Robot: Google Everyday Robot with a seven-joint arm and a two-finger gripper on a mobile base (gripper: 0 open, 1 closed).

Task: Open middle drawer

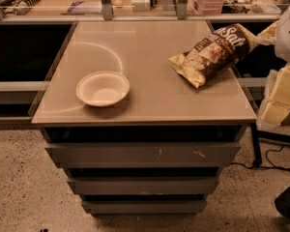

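The grey cabinet has three handleless drawer fronts stacked under a beige top [150,95]. The middle drawer [142,185] is the plain grey front between the widest scratched front [142,154] above and the narrowest front [144,207] below. All three fronts look shut, with dark gaps between them. My gripper [279,94] shows as pale yellow blocks at the right edge of the view, beside the cabinet's right corner and above drawer height. It is apart from the drawers and holds nothing that I can see.
A white bowl [103,88] sits on the left of the top. A dark and yellow chip bag [212,52] lies at the right rear. A cluttered shelf [135,4] runs behind. Speckled floor [19,187] surrounds the cabinet, with cables [275,161] at the right.
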